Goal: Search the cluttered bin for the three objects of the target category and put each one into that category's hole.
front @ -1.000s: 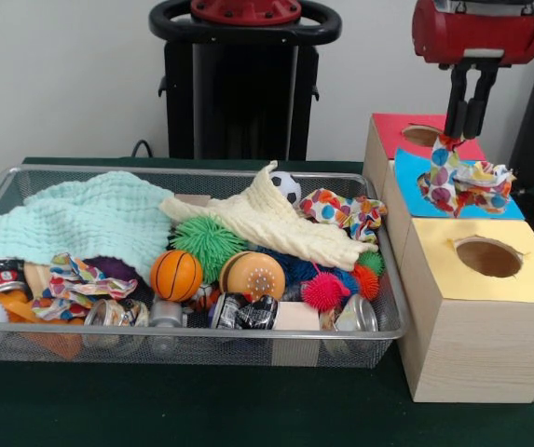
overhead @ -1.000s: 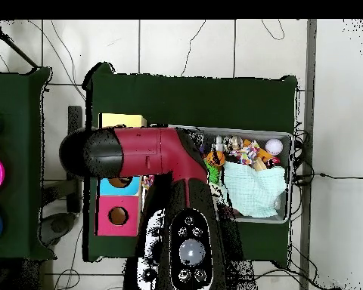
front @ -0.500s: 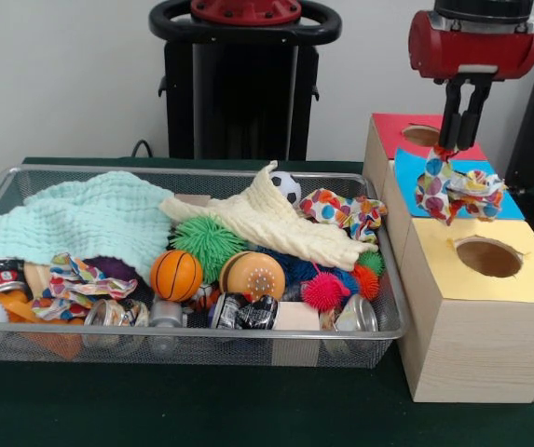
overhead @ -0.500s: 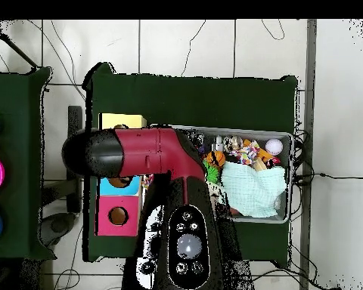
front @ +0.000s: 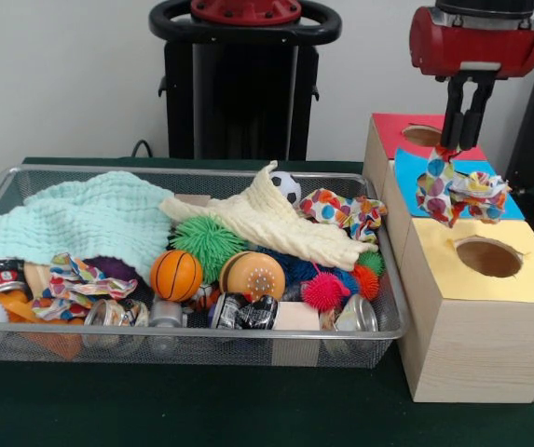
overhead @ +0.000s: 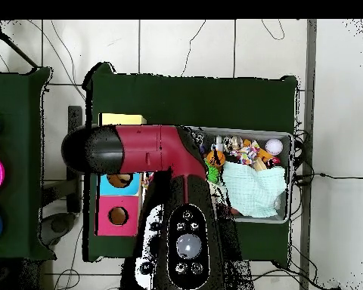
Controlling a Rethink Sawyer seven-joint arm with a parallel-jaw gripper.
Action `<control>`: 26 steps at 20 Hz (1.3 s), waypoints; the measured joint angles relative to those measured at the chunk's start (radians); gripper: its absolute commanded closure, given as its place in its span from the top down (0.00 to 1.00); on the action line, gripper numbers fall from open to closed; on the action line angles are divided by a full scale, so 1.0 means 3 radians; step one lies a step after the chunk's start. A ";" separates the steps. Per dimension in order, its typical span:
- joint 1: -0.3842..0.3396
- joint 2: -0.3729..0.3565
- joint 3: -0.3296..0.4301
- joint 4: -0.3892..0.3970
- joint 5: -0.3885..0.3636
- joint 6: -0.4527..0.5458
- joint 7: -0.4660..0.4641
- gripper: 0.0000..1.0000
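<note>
From overhead, the arm (overhead: 158, 162) covers the pincer, part of the blue box (overhead: 118, 182), most of the yellow box (overhead: 122, 119) with its hole, and the left end of the bin (overhead: 284, 136). In the front view the top edge cuts off the arm (front: 476, 35) above its red housing. The dotted cloth (front: 455, 189) hides most of the blue box's hole. The green cloth (front: 80, 222) and cream cloth (front: 268, 222) bury whatever lies beneath them.
</note>
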 measured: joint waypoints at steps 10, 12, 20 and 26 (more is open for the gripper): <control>0.0072 0.0013 -0.0076 -0.0105 0.0073 0.0000 0.0001 0.00; 0.0095 0.0033 -0.0090 -0.0132 0.0092 0.0001 0.0001 0.00; 0.0138 0.0118 -0.0102 -0.0190 0.0105 0.0001 0.0001 0.00; 0.0182 0.0203 -0.0105 -0.0216 0.0109 0.0000 0.0001 0.00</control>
